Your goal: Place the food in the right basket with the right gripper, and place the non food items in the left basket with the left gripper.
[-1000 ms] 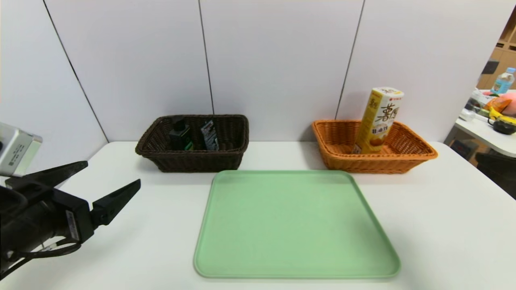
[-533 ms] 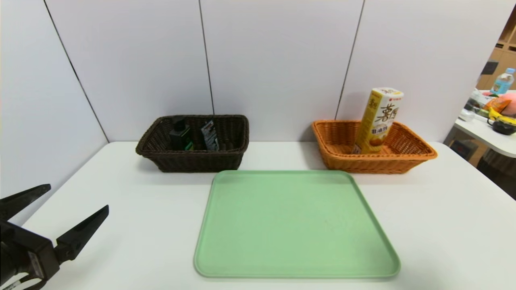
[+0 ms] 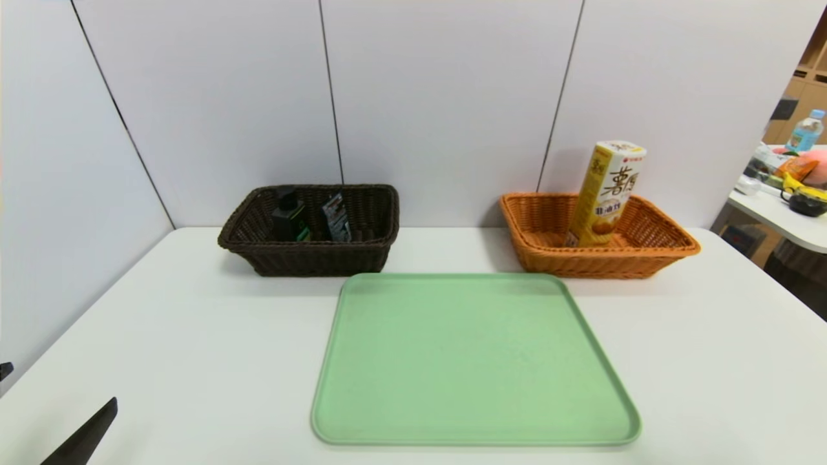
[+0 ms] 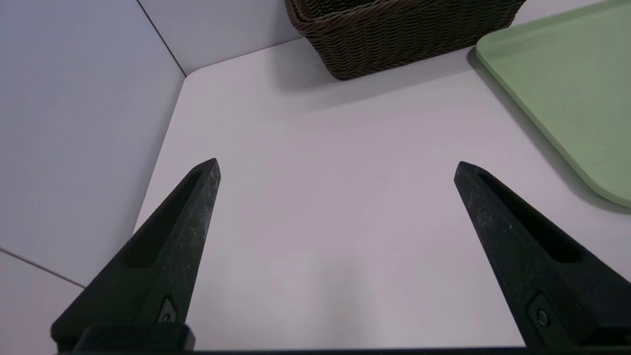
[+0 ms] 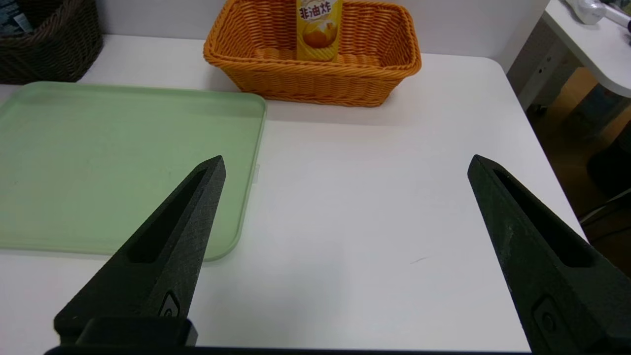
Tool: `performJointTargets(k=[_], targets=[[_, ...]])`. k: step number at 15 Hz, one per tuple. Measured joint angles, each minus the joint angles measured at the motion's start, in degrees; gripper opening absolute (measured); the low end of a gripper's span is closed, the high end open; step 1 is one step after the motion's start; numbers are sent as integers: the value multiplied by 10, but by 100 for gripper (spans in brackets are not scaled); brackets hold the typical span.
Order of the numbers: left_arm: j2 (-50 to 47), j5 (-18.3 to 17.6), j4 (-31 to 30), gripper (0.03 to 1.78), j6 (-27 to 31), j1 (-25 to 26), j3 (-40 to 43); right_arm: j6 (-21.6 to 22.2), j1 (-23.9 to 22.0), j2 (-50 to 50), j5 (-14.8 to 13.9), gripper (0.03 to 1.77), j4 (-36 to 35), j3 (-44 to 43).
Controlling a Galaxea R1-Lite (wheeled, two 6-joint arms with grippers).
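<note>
Left hand (image 4: 336, 167) spread wide, empty, low over bare worktop (image 3: 194, 336) at 8 o'clock from tray (image 3: 475, 361). Right hand (image 5: 345, 165) also spread, empty, over worktop at 4 o'clock. Snack box (image 3: 610, 194) upright in orange basket (image 3: 665, 248) at 1 o'clock; bottle (image 3: 287, 216) and packet (image 3: 336, 218) in brown basket (image 3: 310, 258) at 11.

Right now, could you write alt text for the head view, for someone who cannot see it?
A bare green tray lies on a white table, with a dark brown basket holding dark items behind it on the left and an orange basket holding a tall yellow snack box on the right.
</note>
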Motion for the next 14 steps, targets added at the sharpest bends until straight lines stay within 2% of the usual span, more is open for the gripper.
performJointTargets(k=[3, 6, 10, 12, 14], targets=[[-46, -33, 14, 169, 1, 32, 15, 0, 5, -32, 5, 169, 7, 16], [-85, -36, 25, 169, -4, 73, 23, 1, 8, -62, 5, 169, 7, 37], [-144, -47, 45, 169, -8, 100, 60, 0, 11, -109, 9, 169, 7, 55], [-170, -69, 45, 169, -32, 118, 76, 0, 16, -126, 25, 169, 0, 69], [-185, -73, 41, 169, -54, 124, 80, -1, 18, -139, 30, 169, -3, 79]])
